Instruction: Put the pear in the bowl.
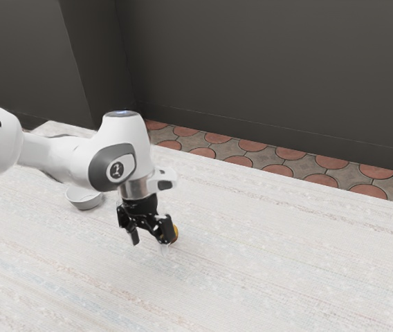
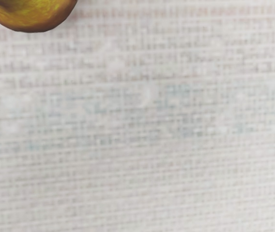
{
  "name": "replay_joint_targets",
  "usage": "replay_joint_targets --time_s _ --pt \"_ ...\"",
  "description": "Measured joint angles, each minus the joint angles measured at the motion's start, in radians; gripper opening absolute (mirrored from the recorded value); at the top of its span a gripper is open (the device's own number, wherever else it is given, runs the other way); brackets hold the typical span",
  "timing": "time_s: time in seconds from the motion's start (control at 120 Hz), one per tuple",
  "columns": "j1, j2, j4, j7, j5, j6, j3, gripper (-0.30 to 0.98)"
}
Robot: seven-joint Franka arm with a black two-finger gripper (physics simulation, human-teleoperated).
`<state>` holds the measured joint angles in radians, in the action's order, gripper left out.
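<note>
My gripper (image 1: pixel 149 239) points down low over the table, its two fingers spread apart with nothing between them. The yellow-orange pear (image 1: pixel 176 234) is just beyond the finger on the exterior view's right, which hides part of it. In the wrist view part of the pear (image 2: pixel 33 17) appears at a corner, golden brown and rounded. Whether a finger touches it, I cannot tell. A white-grey bowl (image 1: pixel 84 199) stands on the table toward the exterior view's left, under the arm and partly behind it.
The table (image 1: pixel 272 263) has a pale, streaked, woven-looking top. Its far edge runs past a floor of red and grey tiles (image 1: pixel 245 158), with a dark wall (image 1: pixel 272 69) behind. The white arm reaches over the table on the exterior view's left.
</note>
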<state>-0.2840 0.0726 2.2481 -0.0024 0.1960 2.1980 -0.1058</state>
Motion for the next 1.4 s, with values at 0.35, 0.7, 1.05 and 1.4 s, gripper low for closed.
replay_joint_targets --time_s 0.35,0.7,1.05,1.4 --pt "0.004 0.114 0.013 -0.089 -0.029 0.341 -0.048 0.69" --pt "0.002 0.205 -0.009 -0.118 -0.053 0.526 -0.049 0.69" --pt "-0.001 0.244 -0.013 -0.116 -0.054 0.614 -0.049 0.48" --pt "-0.002 0.235 -0.014 -0.111 -0.058 0.639 -0.050 0.20"
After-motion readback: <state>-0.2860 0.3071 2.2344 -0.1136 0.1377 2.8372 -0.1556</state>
